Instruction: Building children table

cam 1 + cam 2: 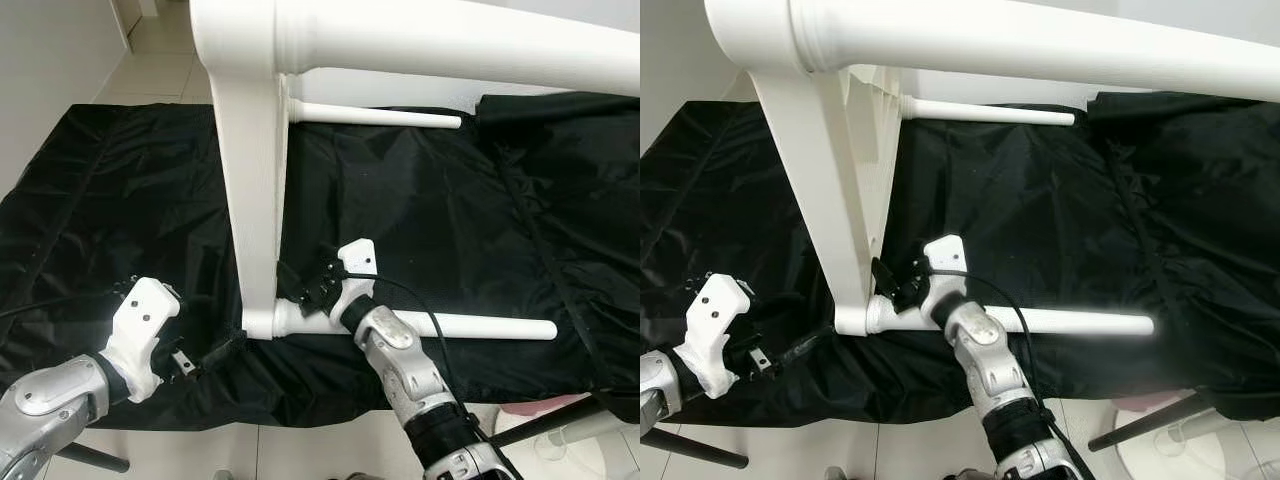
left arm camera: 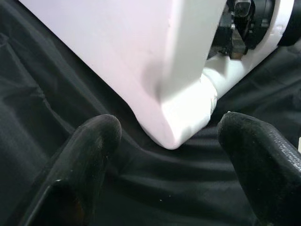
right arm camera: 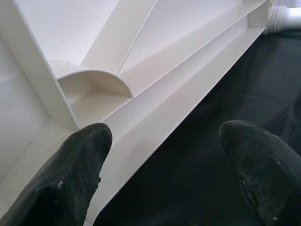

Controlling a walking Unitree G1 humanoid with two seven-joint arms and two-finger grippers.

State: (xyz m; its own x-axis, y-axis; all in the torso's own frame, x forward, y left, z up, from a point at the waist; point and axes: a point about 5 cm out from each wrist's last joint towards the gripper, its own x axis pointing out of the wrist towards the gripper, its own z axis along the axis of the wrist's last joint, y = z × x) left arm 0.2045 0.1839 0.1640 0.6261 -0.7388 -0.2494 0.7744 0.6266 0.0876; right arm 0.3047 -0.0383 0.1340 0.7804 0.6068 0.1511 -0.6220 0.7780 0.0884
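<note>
we see the white table point(image 1: 250, 180) tipped on its side on the black cloth point(image 1: 450, 230), its legs point(image 1: 480, 327) pointing sideways to our right. our right gripper point(image 1: 305, 290) sits by the bottom leg, fingers apart. our left gripper point(image 1: 185, 365) waits near the table's corner, fingers apart too.
</note>
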